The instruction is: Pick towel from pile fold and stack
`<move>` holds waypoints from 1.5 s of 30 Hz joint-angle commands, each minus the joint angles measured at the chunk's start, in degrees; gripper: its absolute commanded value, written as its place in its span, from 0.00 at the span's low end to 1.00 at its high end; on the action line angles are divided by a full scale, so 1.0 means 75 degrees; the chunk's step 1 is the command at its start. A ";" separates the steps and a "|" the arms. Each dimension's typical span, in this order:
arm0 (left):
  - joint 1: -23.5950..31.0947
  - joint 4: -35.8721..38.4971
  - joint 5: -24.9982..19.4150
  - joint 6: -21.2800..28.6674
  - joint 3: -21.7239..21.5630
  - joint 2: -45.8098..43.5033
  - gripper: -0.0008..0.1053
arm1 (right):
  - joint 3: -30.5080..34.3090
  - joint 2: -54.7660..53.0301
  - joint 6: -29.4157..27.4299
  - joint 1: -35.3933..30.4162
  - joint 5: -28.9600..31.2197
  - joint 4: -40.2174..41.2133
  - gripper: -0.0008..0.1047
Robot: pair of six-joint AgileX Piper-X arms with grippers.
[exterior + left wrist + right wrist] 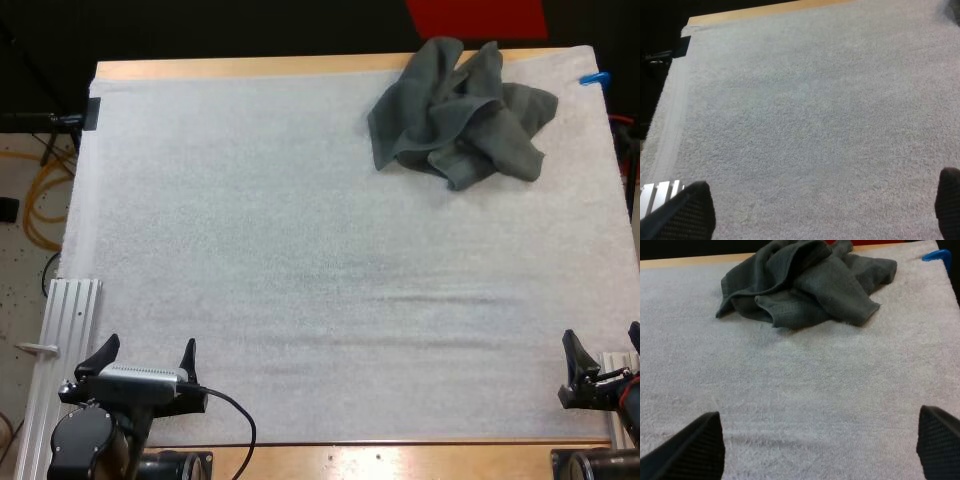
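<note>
Mira: Left hand (150, 348) lies nearest, high over the near left part of the white mat (300, 250), just beside a ribbed metal rail (70, 330). How are its fingers?

Tom: Spread wide. In the left wrist view both black fingers (687, 215) stand apart with bare mat between them, gripping nothing.

Mira: And the right hand (603, 345)?

Tom: At the near right edge of the mat, also spread, clear of any cloth. Its wrist view looks across bare mat toward the towel.

Mira: Where is the towel?

Tom: The crumpled towel (455, 115) is a dark grey-green heap at the far right of the mat, well apart from both hands. Its far folds reach over the mat's far edge onto the wooden table (250, 68). Whether the heap is one cloth or several, I cannot tell.

Mira: Any folded stack?

Tom: None that I can see.
</note>
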 commanded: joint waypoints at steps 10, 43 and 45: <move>-0.0033 -0.0193 0.0062 -0.0041 -0.0039 -0.1005 0.81 | -0.0048 -0.0272 0.0142 0.0001 -0.0037 -0.0062 0.73; -0.2665 -0.1820 0.2473 0.0031 -0.3868 0.5895 0.81 | -0.3818 0.8966 0.0669 0.0001 -0.1140 -0.3290 0.73; -0.2665 -0.1820 0.2473 0.0031 -0.3868 0.5928 0.81 | -0.4042 0.9708 0.0669 0.0001 -0.0877 -0.3554 0.73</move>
